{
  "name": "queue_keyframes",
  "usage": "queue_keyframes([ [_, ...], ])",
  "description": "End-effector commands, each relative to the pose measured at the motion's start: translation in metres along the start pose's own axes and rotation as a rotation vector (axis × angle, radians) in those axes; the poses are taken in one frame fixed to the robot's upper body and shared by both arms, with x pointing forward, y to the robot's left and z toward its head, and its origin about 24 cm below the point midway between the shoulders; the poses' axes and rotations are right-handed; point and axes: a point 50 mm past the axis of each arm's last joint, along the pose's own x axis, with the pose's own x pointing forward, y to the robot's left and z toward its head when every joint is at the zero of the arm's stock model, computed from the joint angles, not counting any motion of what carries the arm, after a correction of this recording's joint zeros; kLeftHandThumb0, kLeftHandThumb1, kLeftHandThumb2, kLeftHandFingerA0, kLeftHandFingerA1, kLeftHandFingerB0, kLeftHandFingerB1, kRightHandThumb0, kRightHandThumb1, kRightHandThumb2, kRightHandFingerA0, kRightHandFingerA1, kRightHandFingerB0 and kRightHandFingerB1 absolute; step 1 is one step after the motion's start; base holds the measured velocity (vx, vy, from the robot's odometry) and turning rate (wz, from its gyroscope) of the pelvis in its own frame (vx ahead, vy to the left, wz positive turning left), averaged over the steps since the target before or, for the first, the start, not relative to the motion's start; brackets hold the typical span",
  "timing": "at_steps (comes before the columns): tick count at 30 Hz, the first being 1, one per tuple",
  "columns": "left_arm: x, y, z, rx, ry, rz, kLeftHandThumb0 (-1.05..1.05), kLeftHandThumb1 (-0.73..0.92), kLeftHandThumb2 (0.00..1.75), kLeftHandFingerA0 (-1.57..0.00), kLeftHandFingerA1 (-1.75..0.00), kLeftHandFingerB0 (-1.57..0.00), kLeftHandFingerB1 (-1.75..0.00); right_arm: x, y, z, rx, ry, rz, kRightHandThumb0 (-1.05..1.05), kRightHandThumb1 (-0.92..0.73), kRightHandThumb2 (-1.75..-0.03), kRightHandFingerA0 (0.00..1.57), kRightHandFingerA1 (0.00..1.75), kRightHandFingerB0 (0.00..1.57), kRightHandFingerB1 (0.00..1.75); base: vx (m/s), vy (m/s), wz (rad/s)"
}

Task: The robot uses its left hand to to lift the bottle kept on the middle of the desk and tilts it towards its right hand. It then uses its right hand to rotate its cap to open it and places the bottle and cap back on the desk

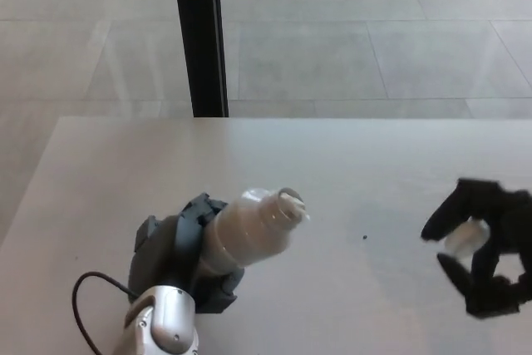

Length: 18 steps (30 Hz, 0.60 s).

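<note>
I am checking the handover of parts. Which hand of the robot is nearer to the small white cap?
The right hand: its fingers are closed around the cap, low over the desk. The left hand is far across, holding the open bottle.

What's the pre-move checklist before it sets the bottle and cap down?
1. Cap off bottle: ok, neck is open.
2. Left hand grip on bottle: ok, wrapped around the body.
3. Bottle upright for placing: not ok, tilted toward the right hand.
4. Cap secured: ok, pinched between right fingers.
5. Desk spot free below each hand: ok, only a small dark speck nearby.
6. Contents or spill: cannot tell.
</note>
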Motion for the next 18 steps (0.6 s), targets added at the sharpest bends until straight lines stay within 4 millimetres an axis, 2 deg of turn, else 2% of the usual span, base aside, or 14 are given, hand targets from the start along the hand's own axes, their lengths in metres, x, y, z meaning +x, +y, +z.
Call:
queue_keyframes([
  [1, -0.004, -0.006, -0.021, -0.245, 0.209, -0.076, -0.05, 0.63, 1.36, -0.99, -1.75, -0.81, -1.75, -0.017, 0.043, -0.042, -0.317, 0.15, 0.28, -0.24, -0.47, -1.08, 1.01, 1.61, 0.96, 1.07, 0.0, 0.0, 0.0],
  [2, -0.004, -0.006, -0.021, -0.246, 0.209, -0.076, -0.05, 0.63, 1.36, -0.99, -1.75, -0.81, -1.75, -0.017, 0.043, -0.042, -0.318, 0.149, 0.28, -0.24, -0.47, -1.08, 1.01, 1.61, 0.96, 1.07, 0.0, 0.0, 0.0],
  [3, -0.006, -0.009, -0.025, -0.278, 0.247, -0.088, -0.03, 0.67, 1.45, -1.14, -1.75, -0.98, -1.58, -0.019, 0.051, -0.05, -0.352, 0.172, 0.328, -0.24, -0.48, -1.02, 1.0, 1.56, 0.97, 0.99, 0.0, 0.0, 0.0],
  [4, -0.009, -0.013, -0.029, -0.313, 0.278, -0.087, -0.04, 0.8, 1.36, -1.07, -1.21, -1.05, -1.19, -0.02, 0.057, -0.058, -0.401, 0.197, 0.375, -0.24, -0.48, -1.02, 1.0, 1.48, 0.97, 0.91, 0.0, 0.0, 0.0],
  [5, -0.012, -0.016, -0.033, -0.311, 0.277, -0.096, -0.07, 0.69, 1.31, -0.98, -1.75, -0.75, -1.75, -0.02, 0.058, -0.063, -0.436, 0.209, 0.399, -0.25, -0.47, -0.87, 1.01, 1.37, 0.94, 0.78, 0.0, 0.0, 0.0],
  [7, -0.013, -0.019, -0.036, -0.258, 0.26, -0.103, -0.09, 0.71, 1.22, -0.93, -1.75, -0.69, -1.75, -0.017, 0.059, -0.071, -0.501, 0.22, 0.415, -0.26, -0.48, -0.88, 1.0, 1.26, 0.91, 0.73, 0.0, 0.0, 0.0],
  [8, -0.013, -0.019, -0.036, -0.24, 0.25, -0.103, -0.07, 0.67, 1.2, -0.94, -1.75, -0.67, -1.75, -0.015, 0.058, -0.072, -0.512, 0.229, 0.42, -0.29, -0.5, -0.75, 0.98, 1.26, 0.9, 0.72, 0.0, 0.0, 0.0],
  [9, -0.013, -0.019, -0.035, -0.219, 0.24, -0.098, -0.01, 0.66, 1.21, -1.08, -1.75, -0.75, -1.44, -0.012, 0.057, -0.073, -0.52, 0.244, 0.426, -0.29, -0.49, -0.7, 0.97, 1.26, 0.89, 0.72, 0.0, 0.0, 0.0],
  [11, -0.013, -0.017, -0.033, -0.17, 0.226, -0.106, -0.13, 0.61, 1.22, -1.23, -1.73, -0.78, -1.4, -0.008, 0.055, -0.076, -0.544, 0.269, 0.431, -0.3, -0.52, -0.67, 0.96, 1.19, 0.88, 0.71, 0.0, 0.0, 0.0],
  [12, -0.012, -0.016, -0.032, -0.075, 0.212, -0.137, -0.12, 0.58, 1.19, -1.19, -1.54, -0.53, -0.87, -0.006, 0.054, -0.079, -0.544, 0.28, 0.419, -0.27, -0.51, -0.77, 0.96, 1.34, 0.86, 0.72, 0.0, 0.0, 0.0],
  [13, -0.011, -0.014, -0.03, -0.016, 0.208, -0.146, -0.09, 0.57, 1.11, -1.12, -1.38, -0.33, -0.66, -0.004, 0.051, -0.08, -0.55, 0.277, 0.405, -0.25, -0.53, -0.85, 0.95, 1.29, 0.84, 0.71, 0.0, 0.0, 0.0],
  [14, -0.01, -0.013, -0.029, 0.014, 0.2, -0.156, -0.09, 0.57, 1.11, -1.12, -1.38, -0.33, -0.66, -0.003, 0.05, -0.08, -0.553, 0.272, 0.396, -0.25, -0.53, -0.85, 0.95, 1.29, 0.84, 0.71, 0.0, 0.0, 0.0],
  [15, -0.01, -0.013, -0.028, 0.071, 0.186, -0.17, -0.04, 0.63, 1.0, -0.77, -1.75, -0.44, -0.68, -0.002, 0.048, -0.081, -0.555, 0.278, 0.388, -0.23, -0.6, -0.89, 0.95, 1.23, 0.81, 0.69, 0.0, 0.0, 0.0],
  [18, -0.009, -0.01, -0.026, 0.24, 0.155, -0.208, -0.02, 0.72, 0.84, -0.84, -1.52, -0.53, -0.69, 0.001, 0.042, -0.084, -0.547, 0.294, 0.363, -0.22, -0.61, -0.89, 0.94, 1.3, 0.83, 0.68, 0.0, 0.0, 0.0],
])
